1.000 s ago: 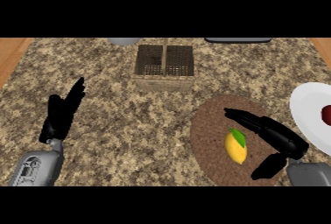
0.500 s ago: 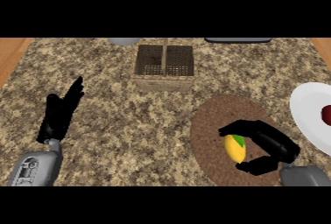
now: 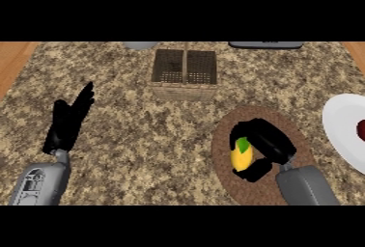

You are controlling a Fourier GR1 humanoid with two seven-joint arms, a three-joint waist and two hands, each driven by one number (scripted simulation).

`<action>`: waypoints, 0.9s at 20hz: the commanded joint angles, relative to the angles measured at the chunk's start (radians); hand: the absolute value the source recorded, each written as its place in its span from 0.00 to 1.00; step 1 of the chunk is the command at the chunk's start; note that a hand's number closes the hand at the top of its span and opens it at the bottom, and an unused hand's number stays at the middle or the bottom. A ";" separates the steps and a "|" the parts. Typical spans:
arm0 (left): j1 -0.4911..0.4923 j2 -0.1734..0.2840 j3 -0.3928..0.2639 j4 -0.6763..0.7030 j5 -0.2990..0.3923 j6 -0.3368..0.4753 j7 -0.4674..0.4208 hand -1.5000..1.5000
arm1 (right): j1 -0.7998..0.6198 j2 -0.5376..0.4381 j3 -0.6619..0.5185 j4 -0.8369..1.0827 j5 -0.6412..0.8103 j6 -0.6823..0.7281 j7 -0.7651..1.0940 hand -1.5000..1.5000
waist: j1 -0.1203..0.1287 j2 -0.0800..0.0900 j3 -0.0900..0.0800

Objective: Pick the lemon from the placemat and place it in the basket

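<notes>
Head view: right hand [image 3: 267,142] curls round the yellow oval lemon with green tip [image 3: 242,154] on the round brown placemat [image 3: 235,188]. Left hand [image 3: 68,120] rests with straight fingers. Risk: the lemon rolls out during lift toward the brown wicker basket [image 3: 184,89], well apart.

The right hand [image 3: 265,144] has closed around the lemon [image 3: 242,155] (fingers and thumb curled).

One view only, from the robot's head, looking steeply down on the counter [image 3: 143,140]; the far edge lies along the top, with the basket [image 3: 185,72] upper middle; both forearms enter from the lower edge, the left hand [image 3: 68,123] at the view's left, the right hand [image 3: 267,144] at its right; a plate [image 3: 342,130] is cut off by the right border.
</notes>
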 commanded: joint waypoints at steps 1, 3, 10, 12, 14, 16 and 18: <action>-0.015 0.005 -0.013 -0.001 0.001 -0.021 0.001 0.50 | -0.114 0.127 0.026 0.030 0.144 -0.013 0.348 1.00 | 0.046 0.004 -0.008; -0.014 -0.006 -0.024 -0.003 -0.003 -0.018 -0.001 0.50 | -0.136 0.146 0.022 0.053 0.180 -0.004 0.428 1.00 | 0.068 0.007 -0.018; -0.054 -0.035 -0.070 0.003 -0.009 -0.040 0.004 0.50 | -0.395 0.156 0.088 0.113 0.284 0.044 0.844 1.00 | 0.151 0.014 -0.008; -0.070 -0.041 -0.087 0.005 -0.013 -0.048 0.011 0.50 | -0.471 0.156 0.085 0.122 0.245 0.035 0.945 1.00 | 0.174 0.019 -0.002; -0.079 -0.045 -0.101 0.012 -0.019 -0.056 0.003 0.50 | -0.522 0.156 0.060 0.131 0.163 0.003 1.031 1.00 | 0.198 0.030 0.002; -0.089 -0.058 -0.112 0.013 -0.019 -0.058 0.007 0.50 | -0.596 0.156 0.049 0.125 0.112 -0.036 1.119 1.00 | 0.218 0.027 0.003; -0.105 -0.075 -0.125 0.025 -0.012 -0.069 0.009 0.50 | -0.670 0.157 0.050 0.130 0.064 -0.084 1.194 1.00 | 0.230 0.033 0.002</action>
